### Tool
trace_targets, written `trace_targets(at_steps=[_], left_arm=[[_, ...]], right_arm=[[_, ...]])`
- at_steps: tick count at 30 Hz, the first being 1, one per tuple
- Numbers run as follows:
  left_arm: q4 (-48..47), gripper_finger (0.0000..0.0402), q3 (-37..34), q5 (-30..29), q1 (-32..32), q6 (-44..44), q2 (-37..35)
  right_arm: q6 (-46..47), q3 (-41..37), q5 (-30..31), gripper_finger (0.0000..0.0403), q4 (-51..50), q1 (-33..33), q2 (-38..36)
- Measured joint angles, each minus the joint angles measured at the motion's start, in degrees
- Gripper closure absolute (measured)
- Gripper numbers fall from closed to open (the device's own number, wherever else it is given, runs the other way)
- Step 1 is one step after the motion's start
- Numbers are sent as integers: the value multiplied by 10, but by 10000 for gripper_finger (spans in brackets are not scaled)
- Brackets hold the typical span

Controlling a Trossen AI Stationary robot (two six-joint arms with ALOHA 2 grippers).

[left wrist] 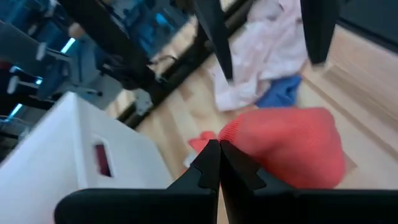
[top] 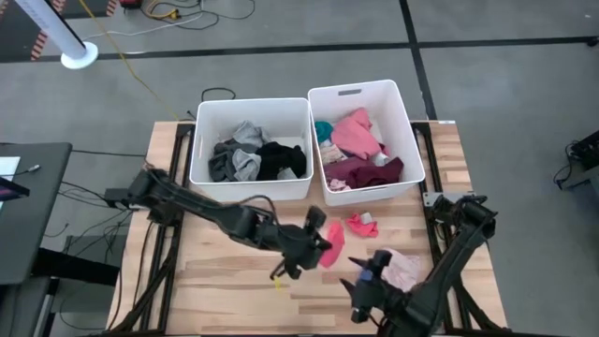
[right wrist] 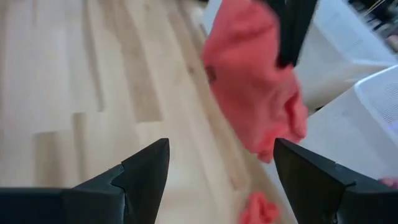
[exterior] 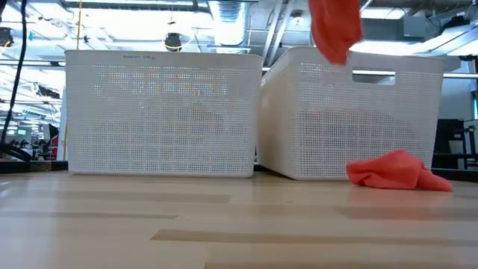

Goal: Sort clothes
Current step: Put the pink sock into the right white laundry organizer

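My left gripper [top: 316, 247] hangs above the table's middle, shut on a coral garment [top: 331, 245] that also shows high in the low view [exterior: 334, 30]. A second, smaller coral garment [top: 362, 223] lies on the table before the right bin. A pale pink garment [top: 404, 270] with a blue piece [left wrist: 281, 93] lies at the near right. My right gripper [right wrist: 217, 180] is open and holds nothing. It stands just right of the hanging garment, left of the pale pink one. My left gripper pinches the coral garment by its upper part [left wrist: 239, 140] between its two shut fingers. The fingers slant down from the table's left. The garment hangs slack below them [right wrist: 249, 81], lifted clear of the table.
Two white bins stand side by side at the far edge. The left bin [top: 253, 101] holds black and grey clothes, the right bin [top: 356, 89] pink and maroon ones. Bare wood lies at the near left [top: 215, 290].
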Motion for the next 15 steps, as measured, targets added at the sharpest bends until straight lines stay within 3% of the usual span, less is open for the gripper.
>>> trace_targets(at_steps=[9, 15], left_arm=[[-15, 401, 1, 1, 17, -1, -93], [-18, 401, 1, 14, 22, -12, -121]], right_arm=[[-70, 0, 60, 101, 2, -43, 2], [-104, 0, 145, 101, 0, -65, 2]])
